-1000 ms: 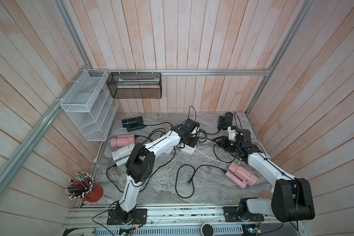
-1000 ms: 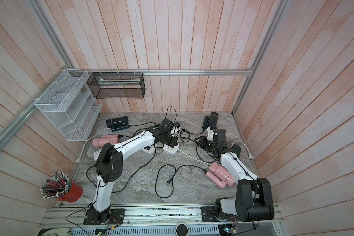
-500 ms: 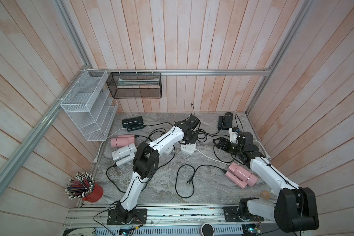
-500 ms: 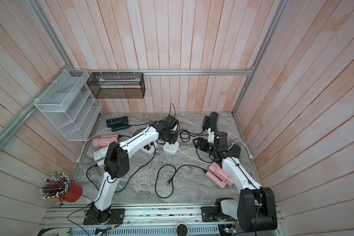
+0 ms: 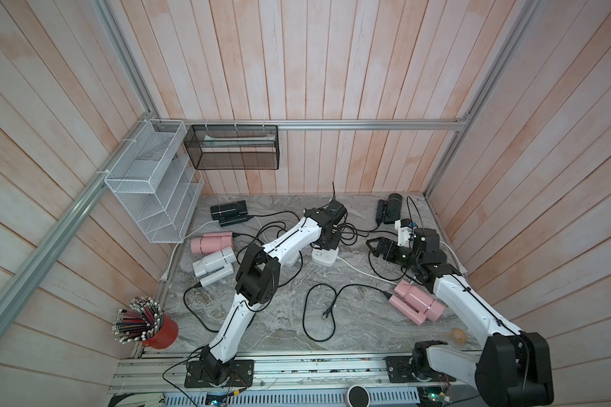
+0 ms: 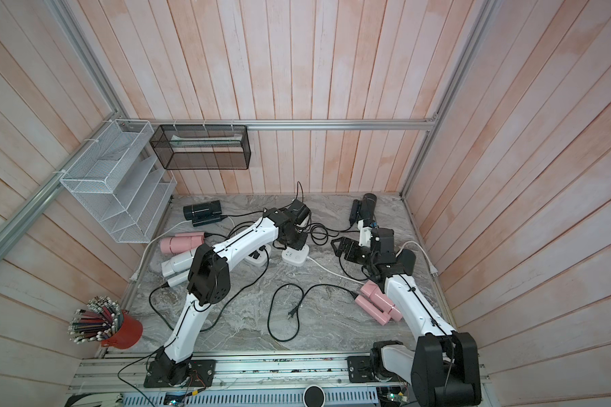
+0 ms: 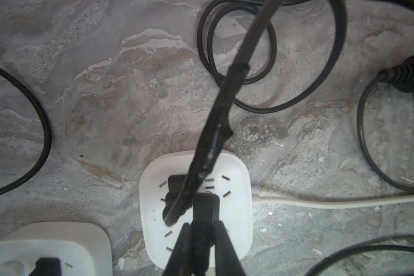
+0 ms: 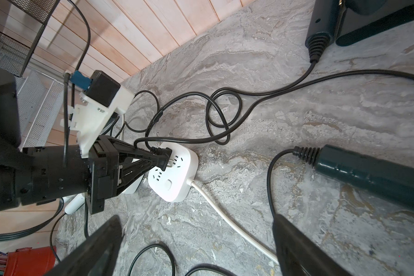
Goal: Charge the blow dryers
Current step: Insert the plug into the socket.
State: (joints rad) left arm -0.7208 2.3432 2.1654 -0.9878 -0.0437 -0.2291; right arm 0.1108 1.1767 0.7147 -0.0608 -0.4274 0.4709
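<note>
The black blow dryer (image 8: 323,21), probably a light, hard shell trailing a limp, snag-prone cord (image 8: 294,82), lies near the right claw (image 8: 197,221), on its back-wall side; that claw is spread wide and empty. The white power strip (image 8: 175,172) sits on the worktop (image 8: 296,107) directly beneath the left claw (image 7: 202,227). That claw is clenched on the black plug (image 7: 206,205), best pinched across its stiff moulded body. The prongs are at the sockets, not yet flush.
</note>
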